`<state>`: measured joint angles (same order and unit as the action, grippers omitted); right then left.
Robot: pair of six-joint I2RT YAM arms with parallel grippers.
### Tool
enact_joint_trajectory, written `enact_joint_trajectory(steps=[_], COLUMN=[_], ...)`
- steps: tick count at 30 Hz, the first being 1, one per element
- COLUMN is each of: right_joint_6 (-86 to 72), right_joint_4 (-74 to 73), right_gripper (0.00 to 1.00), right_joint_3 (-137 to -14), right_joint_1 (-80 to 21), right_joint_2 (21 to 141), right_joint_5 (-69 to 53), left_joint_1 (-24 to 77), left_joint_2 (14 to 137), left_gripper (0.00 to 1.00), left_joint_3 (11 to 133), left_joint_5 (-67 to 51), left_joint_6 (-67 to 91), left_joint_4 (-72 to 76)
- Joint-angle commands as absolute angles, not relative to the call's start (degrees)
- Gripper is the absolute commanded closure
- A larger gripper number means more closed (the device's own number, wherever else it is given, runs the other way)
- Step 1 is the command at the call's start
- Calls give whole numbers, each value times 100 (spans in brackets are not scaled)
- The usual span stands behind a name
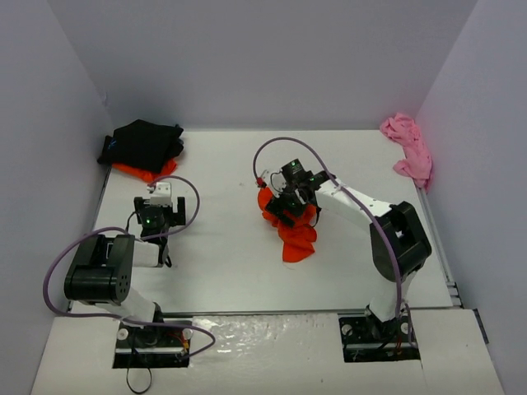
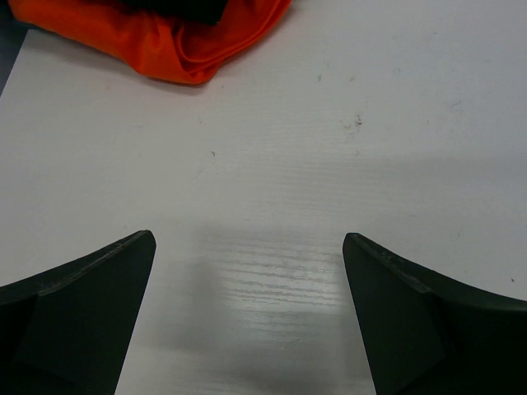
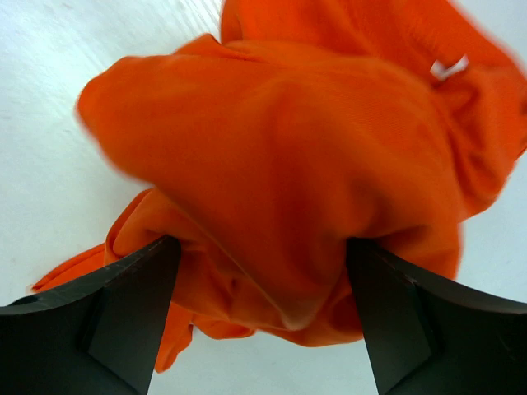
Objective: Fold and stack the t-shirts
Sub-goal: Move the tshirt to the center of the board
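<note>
A crumpled orange-red t-shirt [image 1: 296, 234] lies in a heap mid-table. My right gripper [image 1: 288, 206] hangs over its upper part. In the right wrist view its fingers stand wide apart with a bulge of the same shirt [image 3: 280, 148] between them [image 3: 262, 247], blurred and loose. A black t-shirt [image 1: 144, 141] rests on a second orange-red one [image 1: 144, 173] at the back left. My left gripper [image 1: 160, 202] is just in front of that pile, open over bare table [image 2: 247, 239], with the orange edge [image 2: 173, 41] ahead of it. A pink t-shirt [image 1: 409, 148] lies bunched at the back right.
Grey walls close the table on the left, back and right. The pink shirt lies against the right wall. Purple cables loop off both arms above the table top [image 1: 222, 263].
</note>
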<state>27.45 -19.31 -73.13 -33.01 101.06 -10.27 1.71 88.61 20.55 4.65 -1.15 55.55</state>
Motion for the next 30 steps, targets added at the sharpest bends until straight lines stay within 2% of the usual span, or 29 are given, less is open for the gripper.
enact_joint_trajectory(steps=[1, 5, 8, 10, 11, 12, 13, 15, 16, 17, 18, 19, 21, 23, 24, 30], right_joint_6=[2634, 2624, 2679, 2721, 2722, 2717, 2701, 2715, 2717, 2709, 2718, 2729, 2796, 2807, 2823, 2716], right_joint_4=[-1405, -1241, -1137, -1101, -1078, -1058, -1055, -1063, -1056, -1044, -1035, -1024, -1035, -1072, -1092, -1296], right_gripper=[21, 19, 27, 52, 70, 95, 100, 100, 96, 86, 70, 63, 58, 37, 30, 30], right_joint_3=[-7357, -7530, -7569, -7517, -7488, -7459, -7453, -7422, -7409, -7411, -7421, -7438, -7444, -7396, -7343, -6997], right_joint_1=[-3260, -3268, -3234, -3212, -3199, -3184, -3182, -3187, -3183, -3168, -3155, -3149, -3115, -3070, -3059, -3148], right_joint_2=[10189, 10249, 10032, 9913, 9902, 9897, 9904, 9819, 9705, 9546, 9360, 9284, 9029, 8882, 8818, 8571], right_joint_5=[-168, 564, 820, 968, 1008, 1062, 1072, 1173, 1219, 1241, 1253, 1288, 1332, 1319, 1286, 629], left_joint_1=[264, 286, 514, 513, 507, 502, 508, 515, 515, 512, 518, 512, 502, 501, 496, 466], left_joint_2=[8499, 8172, 7626, 7634, 7754, 7923, 8018, 8002, 7863, 7648, 7417, 7392, 7437, 7418, 7398, 7433], left_gripper=[3, 3, 3, 3, 3, 3, 3, 3, 3, 3, 3, 3, 3, 3, 3, 3], left_joint_3=[2014, 2011, 1953, 1808, 1767, 1722, 1714, 1720, 1730, 1745, 1760, 1778, 1800, 1837, 1832, 1777], left_joint_5=[-201, -400, -354, -151, -132, -132, -132, -192, -258, -357, -502, -520, -520, -708, -770, -650], left_joint_6=[-525, -675, -843, -697, -703, -733, -781, -805, -824, -859, -903, -892, -872, -936, -928, -774], left_joint_4=[6189, 5797, 5536, 5797, 5932, 6110, 6258, 6228, 6125, 5970, 5718, 5676, 5652, 5520, 5485, 5537])
